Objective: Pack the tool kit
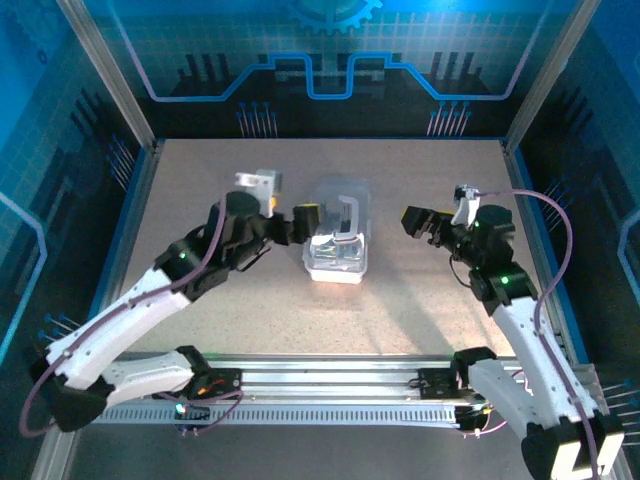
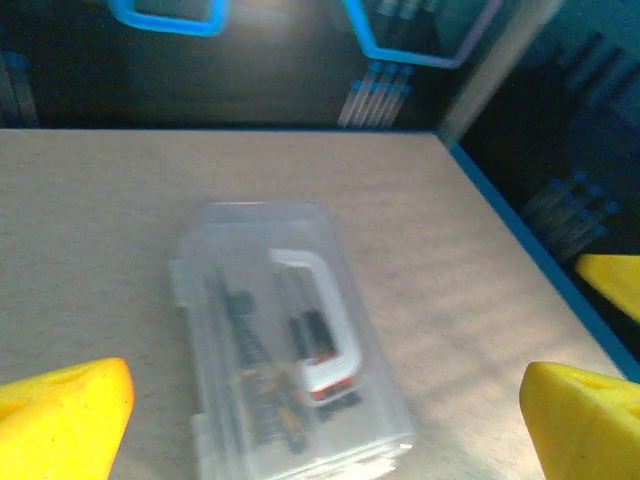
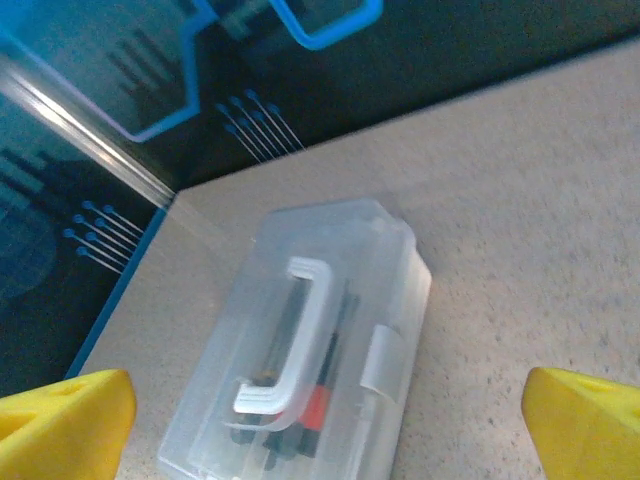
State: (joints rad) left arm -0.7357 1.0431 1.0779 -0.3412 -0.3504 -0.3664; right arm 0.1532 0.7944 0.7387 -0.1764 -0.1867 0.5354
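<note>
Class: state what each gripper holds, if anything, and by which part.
Nothing. The left gripper and right gripper stand open; neither grips the closed case.

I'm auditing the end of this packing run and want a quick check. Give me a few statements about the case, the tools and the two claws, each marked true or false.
1. The clear case lies with its lid shut. True.
2. The tools lie loose outside the case. False: the tools, with red and black handles, show through the lid, inside the case.
3. The left claw is clamped on the case. False: its jaws stand open and it grips nothing.
4. The right claw is open and apart from the case. True.
</note>
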